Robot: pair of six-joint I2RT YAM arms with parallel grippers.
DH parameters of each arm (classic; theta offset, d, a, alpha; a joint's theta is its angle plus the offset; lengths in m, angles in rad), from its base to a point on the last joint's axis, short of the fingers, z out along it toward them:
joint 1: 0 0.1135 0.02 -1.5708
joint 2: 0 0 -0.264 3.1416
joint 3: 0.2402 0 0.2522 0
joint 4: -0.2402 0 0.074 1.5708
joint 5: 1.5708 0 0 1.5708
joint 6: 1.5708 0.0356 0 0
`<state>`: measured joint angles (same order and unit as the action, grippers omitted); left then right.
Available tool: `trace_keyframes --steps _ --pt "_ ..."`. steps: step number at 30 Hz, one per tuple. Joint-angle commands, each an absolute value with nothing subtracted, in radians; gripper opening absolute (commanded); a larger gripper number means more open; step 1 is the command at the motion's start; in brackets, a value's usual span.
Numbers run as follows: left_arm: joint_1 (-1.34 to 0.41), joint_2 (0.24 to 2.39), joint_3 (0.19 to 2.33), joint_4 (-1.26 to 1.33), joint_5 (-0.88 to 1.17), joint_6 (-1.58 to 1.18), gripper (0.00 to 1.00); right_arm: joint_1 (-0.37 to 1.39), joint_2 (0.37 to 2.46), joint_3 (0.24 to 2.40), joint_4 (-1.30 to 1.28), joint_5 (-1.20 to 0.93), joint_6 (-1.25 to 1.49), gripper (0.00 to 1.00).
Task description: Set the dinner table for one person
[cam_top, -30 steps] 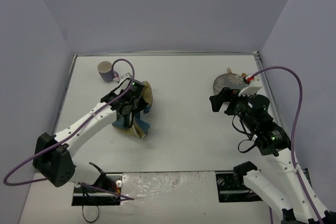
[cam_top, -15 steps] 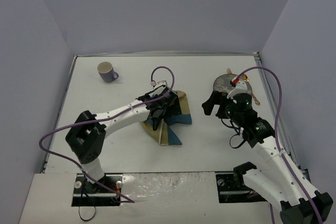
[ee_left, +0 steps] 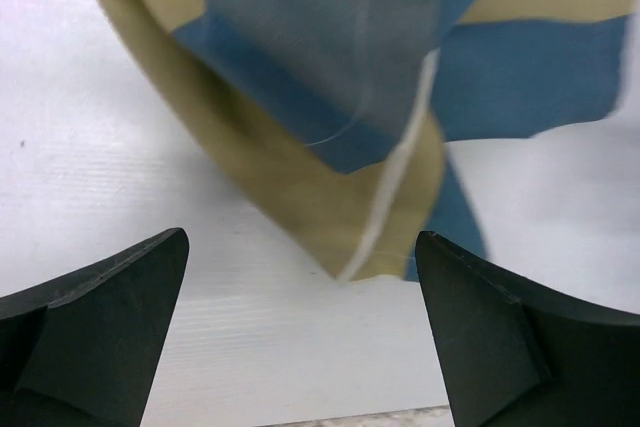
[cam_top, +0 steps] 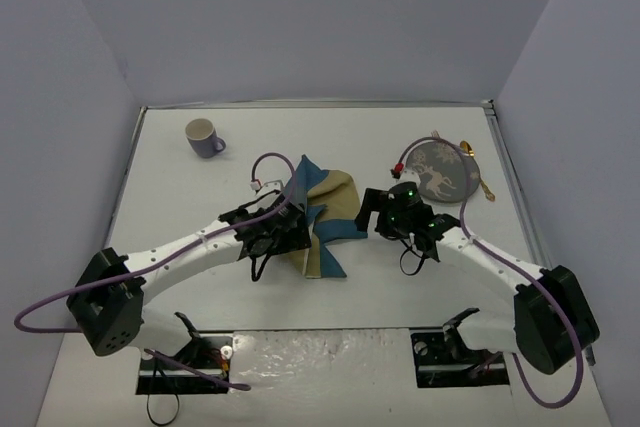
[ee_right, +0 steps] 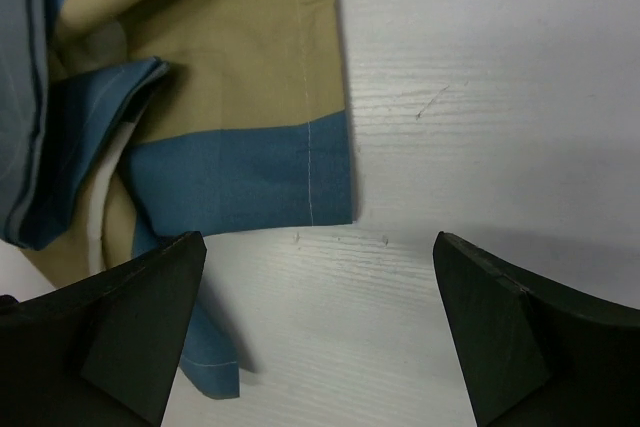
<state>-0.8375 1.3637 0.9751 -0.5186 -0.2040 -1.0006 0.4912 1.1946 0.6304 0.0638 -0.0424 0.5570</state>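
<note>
The dinner table (cam_top: 380,137) is a white top between lilac walls. On its middle lies a crumpled blue-and-tan checked placemat (cam_top: 325,215). My left gripper (cam_top: 296,233) is at the cloth's left side, open and holding nothing. In the left wrist view the gripper (ee_left: 300,242) has its fingers wide apart, with a folded corner of the placemat (ee_left: 330,147) just ahead of them. My right gripper (cam_top: 364,214) is at the cloth's right edge, open too. In the right wrist view that gripper (ee_right: 318,239) straddles bare table just below the placemat's blue hem (ee_right: 250,177).
A lilac mug (cam_top: 203,135) stands at the back left. A grey patterned plate (cam_top: 441,169) sits at the back right, with gold cutlery (cam_top: 484,187) at its right rim. The arm bases are at the near edge.
</note>
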Motion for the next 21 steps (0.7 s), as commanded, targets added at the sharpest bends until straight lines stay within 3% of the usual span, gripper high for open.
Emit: trace_keyframes --steps 1,14,17,21 --pt "-0.834 1.383 0.958 -0.512 -0.209 -1.014 0.92 0.571 1.325 0.681 0.181 0.101 0.578 0.97" --pt "-0.807 1.477 0.921 -0.406 -0.179 -0.984 0.86 0.692 1.579 0.751 0.222 0.276 0.602 0.97" --pt "-0.794 1.483 0.917 -0.388 -0.185 -0.976 0.81 0.693 1.593 0.737 0.243 0.278 0.609 0.91" --pt "-0.779 1.497 0.911 -0.36 -0.189 -0.968 0.74 0.693 1.598 0.719 0.25 0.276 0.613 0.74"
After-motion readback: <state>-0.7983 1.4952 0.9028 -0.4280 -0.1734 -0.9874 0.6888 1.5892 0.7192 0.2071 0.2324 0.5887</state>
